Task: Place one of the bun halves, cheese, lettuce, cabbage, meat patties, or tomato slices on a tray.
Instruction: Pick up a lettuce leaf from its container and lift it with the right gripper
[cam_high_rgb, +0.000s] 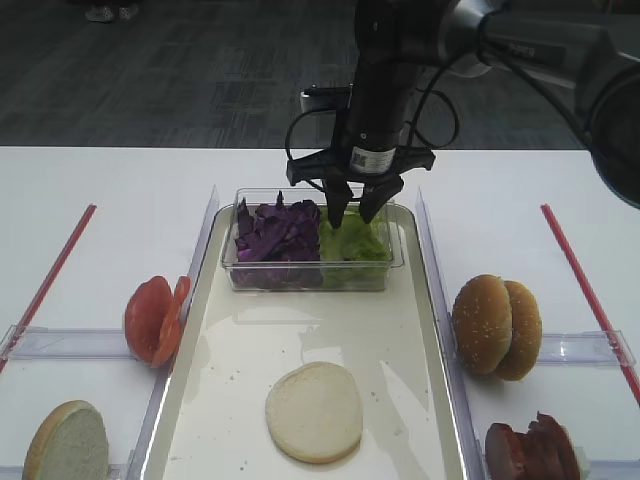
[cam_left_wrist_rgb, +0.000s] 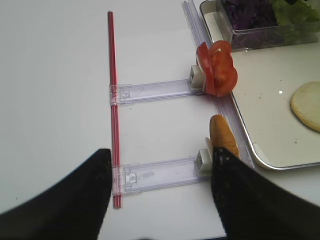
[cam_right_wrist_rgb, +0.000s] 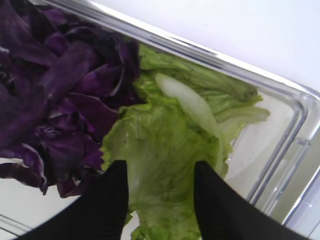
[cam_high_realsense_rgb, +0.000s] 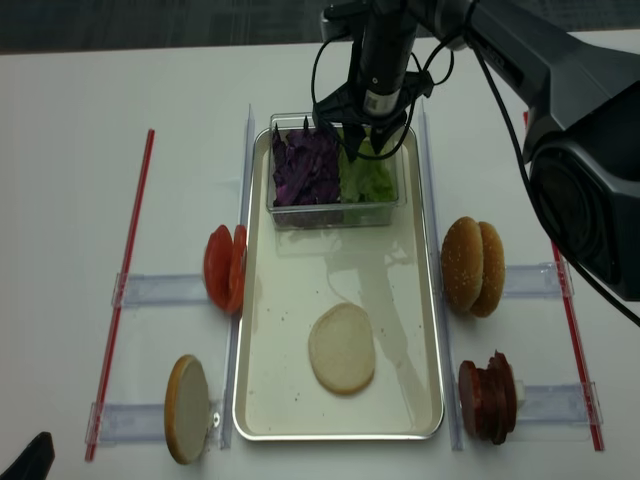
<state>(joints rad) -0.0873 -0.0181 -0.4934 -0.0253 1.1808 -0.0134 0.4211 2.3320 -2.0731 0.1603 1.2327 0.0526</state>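
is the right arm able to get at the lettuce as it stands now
Probably yes. The right gripper is down in the open-topped tub with its open jaws straddling the lettuce; nothing covers the leaf, and the cabbage lies beside it.

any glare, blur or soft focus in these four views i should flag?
Exterior high: window glare washes the long cream-white tray floor. Right wrist: crinkled green lettuce is sharp, while the right gripper black fingers look soft and the clear plastic tub rim gleams. Left wrist: the left gripper fingers are blurred dark shapes. Realsense: evenly lit, mild sheen on the tray.
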